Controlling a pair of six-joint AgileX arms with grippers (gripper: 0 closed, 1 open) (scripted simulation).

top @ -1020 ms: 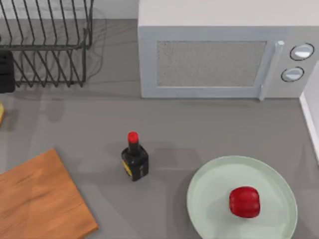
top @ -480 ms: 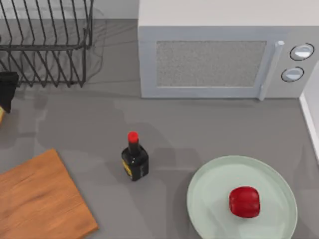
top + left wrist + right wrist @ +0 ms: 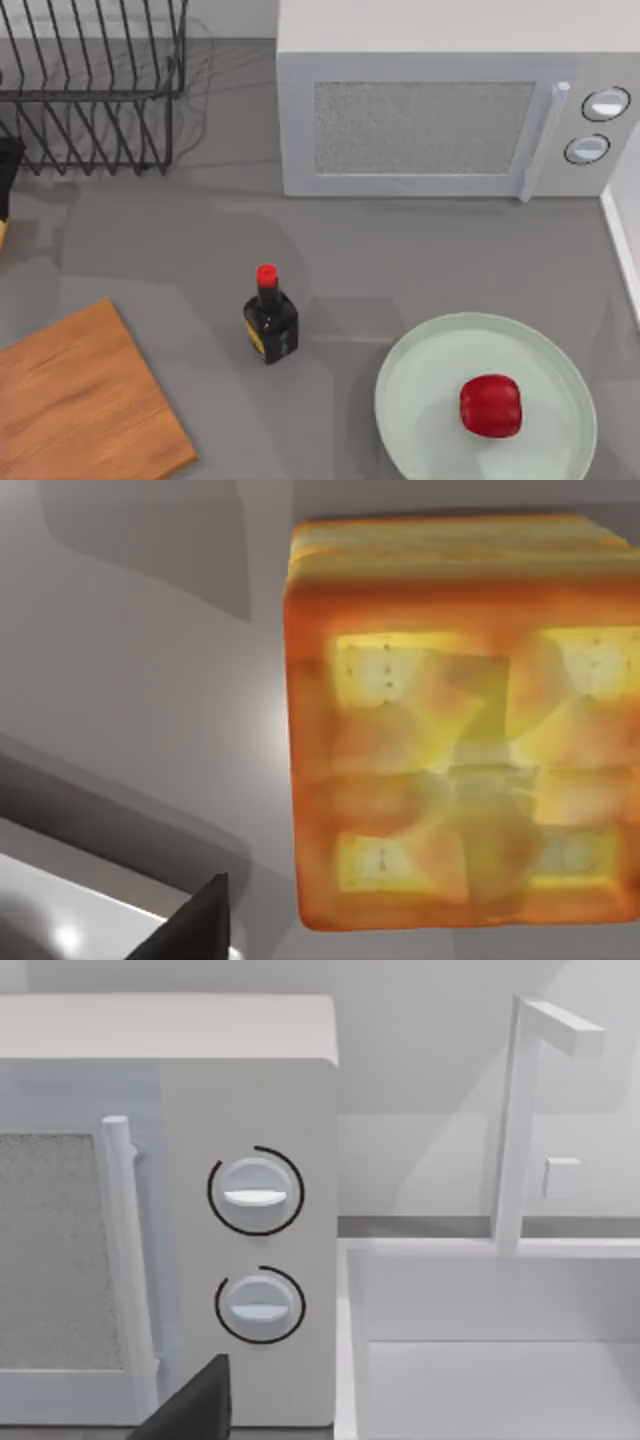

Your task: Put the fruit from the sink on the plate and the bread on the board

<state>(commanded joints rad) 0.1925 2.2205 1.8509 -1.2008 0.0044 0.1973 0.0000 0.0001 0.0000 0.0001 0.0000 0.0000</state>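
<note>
peeking in at the top view's far left edge, the left end effector (image 3: pixel 6 175) shows as a dark sliver just below the rack (image 3: pixel 95 85), with a speck of yellow under it at the edge. its wrist view has the bread (image 3: pixel 455 725) close up, broad crusted face toward the camera, over grey counter (image 3: pixel 130 680); one dark finger (image 3: pixel 200 930) shows at the frame edge. whether the fingers pinch the bread i cannot tell.

the board (image 3: pixel 80 400) lies bare at the counter's lower left, long axis slanted, running off the frame. a dark bottle (image 3: pixel 269 320) with a red cap stands upright near the middle, between board and plate, touching neither. behind it the microwave (image 3: pixel 450 120) sits against the back, door closed.

the plate (image 3: pixel 420 400) rests at the lower right, and the fruit (image 3: pixel 491 405) sits on it, near its centre.

the right wrist view faces the microwave's two dials (image 3: pixel 255 1195) and the white sink (image 3: pixel 500 1360) beside it; a dark finger tip (image 3: pixel 200 1405) shows, its spread unclear.
</note>
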